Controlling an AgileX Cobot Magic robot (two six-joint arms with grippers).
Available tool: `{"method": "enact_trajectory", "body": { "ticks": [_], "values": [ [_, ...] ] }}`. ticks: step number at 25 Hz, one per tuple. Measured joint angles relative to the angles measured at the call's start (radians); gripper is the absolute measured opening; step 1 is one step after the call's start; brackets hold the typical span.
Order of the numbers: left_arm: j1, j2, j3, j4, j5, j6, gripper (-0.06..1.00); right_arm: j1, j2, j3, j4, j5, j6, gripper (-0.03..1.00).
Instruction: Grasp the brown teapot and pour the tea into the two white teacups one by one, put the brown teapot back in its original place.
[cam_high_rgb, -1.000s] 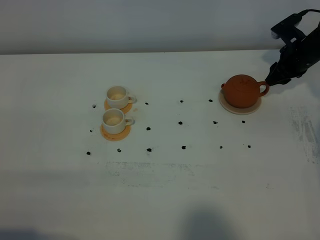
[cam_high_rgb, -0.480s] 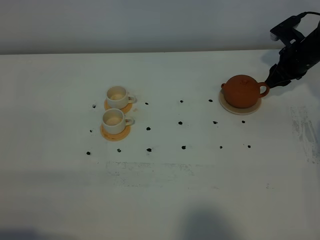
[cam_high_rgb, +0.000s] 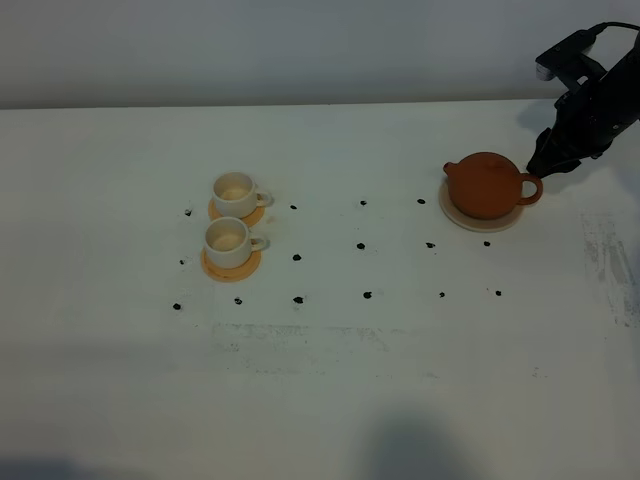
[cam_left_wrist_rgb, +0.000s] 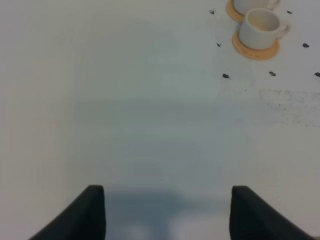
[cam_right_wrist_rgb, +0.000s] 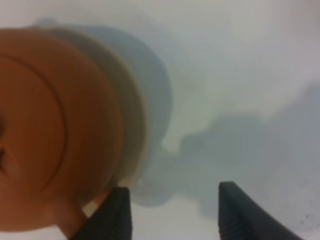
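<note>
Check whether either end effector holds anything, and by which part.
Nothing is held: right end effector open beside the handle of the brown teapot; left end effector open above the table.

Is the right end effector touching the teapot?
Cannot tell. The right wrist view shows the end effector beside the teapot handle, but blur hides any gap.

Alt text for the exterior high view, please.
A brown teapot sits on a cream saucer at the right of a white table, the right arm's black tool beside its handle. Two white teacups stand on orange coasters left of centre, among black dots.
</note>
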Motion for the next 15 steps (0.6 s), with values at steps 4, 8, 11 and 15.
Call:
{"method": "enact_trajectory", "body": {
  "ticks": [4,8,11,15],
  "values": [
    [0.0,0.0,0.0,0.0,0.0,0.0,0.52,0.0,-0.001,-0.001,-0.001,0.016,0.0,0.42],
    [0.0,0.0,0.0,0.0,0.0,0.0,0.52,0.0,-0.001,-0.002,-0.002,0.027,0.001,0.42],
    [0.0,0.0,0.0,0.0,0.0,0.0,0.52,0.0,-0.001,-0.001,-0.003,0.045,0.001,0.42],
    [0.0,0.0,0.0,0.0,0.0,0.0,0.52,0.0,-0.001,-0.001,-0.003,0.076,0.001,0.42]
  ]
}}
